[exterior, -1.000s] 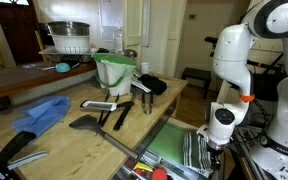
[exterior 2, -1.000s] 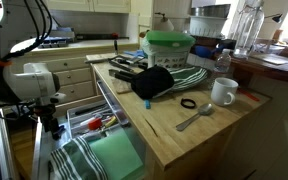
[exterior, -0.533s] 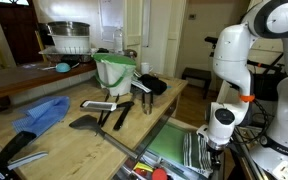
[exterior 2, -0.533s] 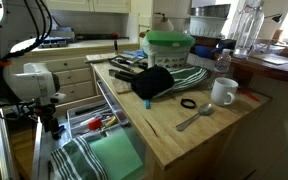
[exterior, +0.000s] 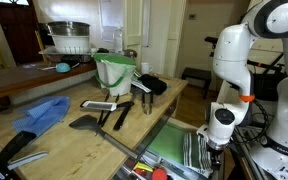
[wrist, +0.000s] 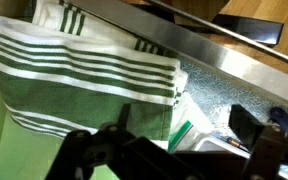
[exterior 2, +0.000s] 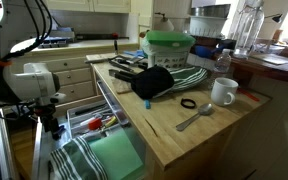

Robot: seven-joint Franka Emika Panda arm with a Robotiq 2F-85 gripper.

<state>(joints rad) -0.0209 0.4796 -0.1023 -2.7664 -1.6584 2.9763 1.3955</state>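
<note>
One end effector [exterior: 215, 150] is hanging low at the lower right of an exterior view, beside the wooden worktop [exterior: 54, 138]. It is pointing down over an open drawer [exterior 2: 122, 128]. Its two fingers [wrist: 92, 150] are standing apart in the wrist view, and nothing is sitting between them. A striped towel [wrist: 84, 65], green and white, is lying right under the end effector and is filling the upper left of the wrist view. In both exterior views it is lying in the drawer next to a flat green sheet [exterior 2: 119, 155]. I cannot tell whether the fingers are touching the towel. The drawer's shiny metal edge [wrist: 234, 62] is running across the upper right of the wrist view. Up on the worktop, well apart from the end effector, a white mug [exterior 2: 223, 92] is standing at the right of an exterior view, with a spoon [exterior 2: 194, 118] lying near it. A green and white bin [exterior 2: 169, 45] is sitting farther back, near the top middle.
</note>
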